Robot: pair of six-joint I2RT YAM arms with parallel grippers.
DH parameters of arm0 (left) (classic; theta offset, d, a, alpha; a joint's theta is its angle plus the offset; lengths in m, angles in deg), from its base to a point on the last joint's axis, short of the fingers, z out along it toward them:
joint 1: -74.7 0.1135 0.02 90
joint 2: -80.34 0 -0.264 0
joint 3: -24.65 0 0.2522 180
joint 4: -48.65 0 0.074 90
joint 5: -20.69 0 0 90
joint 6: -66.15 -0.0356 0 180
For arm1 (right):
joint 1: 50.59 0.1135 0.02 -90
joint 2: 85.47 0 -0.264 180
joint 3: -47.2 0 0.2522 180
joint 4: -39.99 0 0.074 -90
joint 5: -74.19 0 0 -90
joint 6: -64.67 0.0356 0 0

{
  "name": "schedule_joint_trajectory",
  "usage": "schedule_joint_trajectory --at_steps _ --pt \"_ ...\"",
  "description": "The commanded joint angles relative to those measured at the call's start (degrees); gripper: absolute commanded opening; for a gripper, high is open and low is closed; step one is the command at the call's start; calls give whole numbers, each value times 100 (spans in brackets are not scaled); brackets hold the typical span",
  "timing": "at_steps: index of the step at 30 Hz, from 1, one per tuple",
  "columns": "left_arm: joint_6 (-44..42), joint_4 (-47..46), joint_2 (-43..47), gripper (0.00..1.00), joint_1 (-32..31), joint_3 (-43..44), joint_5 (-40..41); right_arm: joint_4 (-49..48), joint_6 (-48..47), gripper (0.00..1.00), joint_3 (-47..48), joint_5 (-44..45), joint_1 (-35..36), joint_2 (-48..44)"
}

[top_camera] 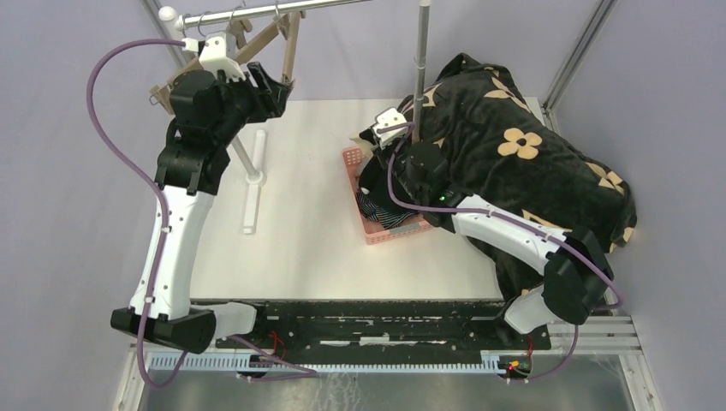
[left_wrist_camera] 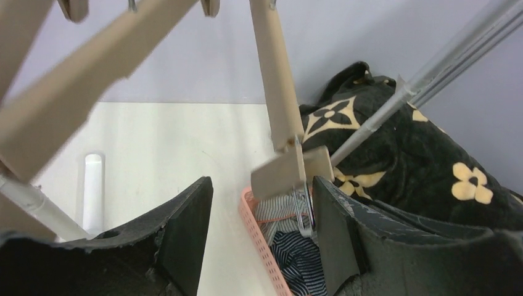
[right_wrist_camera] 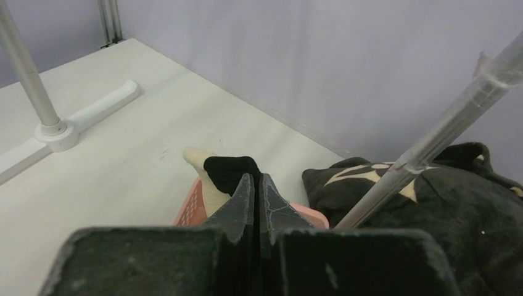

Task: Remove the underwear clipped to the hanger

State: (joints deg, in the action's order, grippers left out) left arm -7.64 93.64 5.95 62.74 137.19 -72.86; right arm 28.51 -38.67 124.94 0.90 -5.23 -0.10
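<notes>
Underwear is lying bunched in the pink basket on the table, beneath the right gripper. Its fingers are pressing together, and whether they are pinching cloth I cannot tell. The left gripper is gaping wide around a bare clip of the wooden hanger. Closing there risks dragging the hanger off its rail.
</notes>
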Motion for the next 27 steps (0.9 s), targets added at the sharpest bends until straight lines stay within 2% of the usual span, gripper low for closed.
schedule_joint_trajectory --at_steps 1,5,6,7,9,13,20,27 --pt "145 -429 412 67 1 -577 -327 -428 489 1 -92 -21 17 142" --pt "142 -470 737 67 -7 -900 -465 -47 771 1 -18 -11 17 488" --pt "149 -472 820 67 -7 -947 -478 92 832 6 44 -10 19 583" --pt "154 -480 900 67 -14 -992 -505 227 887 18 103 2 17 661" --pt "159 -486 1060 67 -16 -1056 -536 291 967 54 107 122 21 761" --pt "155 -504 1347 67 -27 -1147 -592 132 1009 73 -19 394 19 675" --pt "92 -503 1720 67 -34 -1294 -641 152 796 73 76 1129 -83 243" --pt "127 -502 2131 67 -34 -1402 -910 688 964 74 57 1229 -188 -303"
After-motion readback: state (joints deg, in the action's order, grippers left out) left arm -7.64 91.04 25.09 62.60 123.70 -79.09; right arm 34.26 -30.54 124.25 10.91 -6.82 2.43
